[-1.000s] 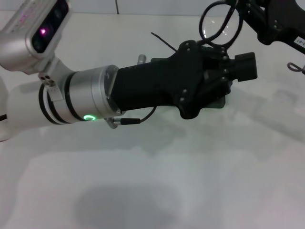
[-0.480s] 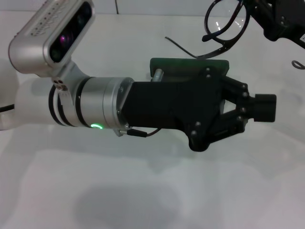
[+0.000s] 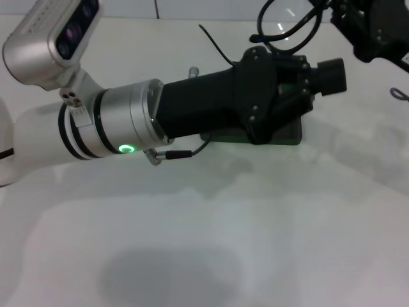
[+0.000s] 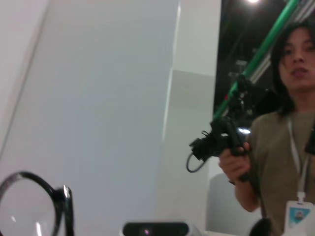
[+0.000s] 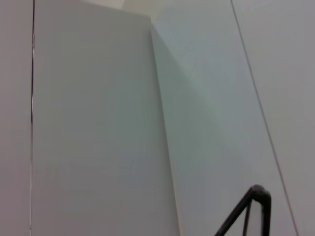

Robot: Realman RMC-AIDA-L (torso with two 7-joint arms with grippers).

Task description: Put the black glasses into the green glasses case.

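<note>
The green glasses case point(image 3: 284, 135) lies on the white table, mostly hidden under my left gripper point(image 3: 329, 74); only its near edge shows. The left gripper hangs over the case with its fingertips together and nothing seen between them. My right gripper point(image 3: 332, 14) is at the top right, above and behind the case, shut on the black glasses point(image 3: 285, 24), which hang in the air. One temple arm point(image 3: 214, 45) sticks out to the left. A lens of the glasses also shows in the left wrist view point(image 4: 24, 209). A thin black piece point(image 5: 246, 211) shows in the right wrist view.
The white table point(image 3: 192, 243) spreads in front of the case. My silver and black left forearm point(image 3: 128, 121) crosses the middle of the head view. A person point(image 4: 290, 147) holding a black device stands in the left wrist view.
My left gripper still hangs over the case, covering most of it. The glasses in the right gripper have shifted slightly left.
</note>
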